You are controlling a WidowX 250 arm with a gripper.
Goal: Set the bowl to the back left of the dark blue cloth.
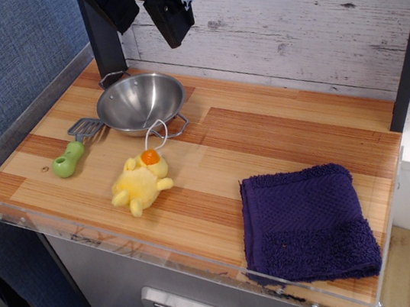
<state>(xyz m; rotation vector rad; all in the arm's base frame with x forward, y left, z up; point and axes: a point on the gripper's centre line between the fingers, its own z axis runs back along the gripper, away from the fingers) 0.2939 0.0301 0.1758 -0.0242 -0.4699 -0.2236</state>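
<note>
The shiny steel bowl stands upright at the back left of the wooden counter, with one wire loop handle at its back left and one at its front right. My black gripper hangs at a tilt, high over the back of the bowl. Its fingers are open, well above the rim. The dark blue cloth lies flat at the front right corner, far from the bowl and the gripper.
A yellow plush duck lies just in front of the bowl. A green-handled spatula lies to the bowl's left, its metal head touching the bowl. A clear lip edges the counter. A plank wall stands behind.
</note>
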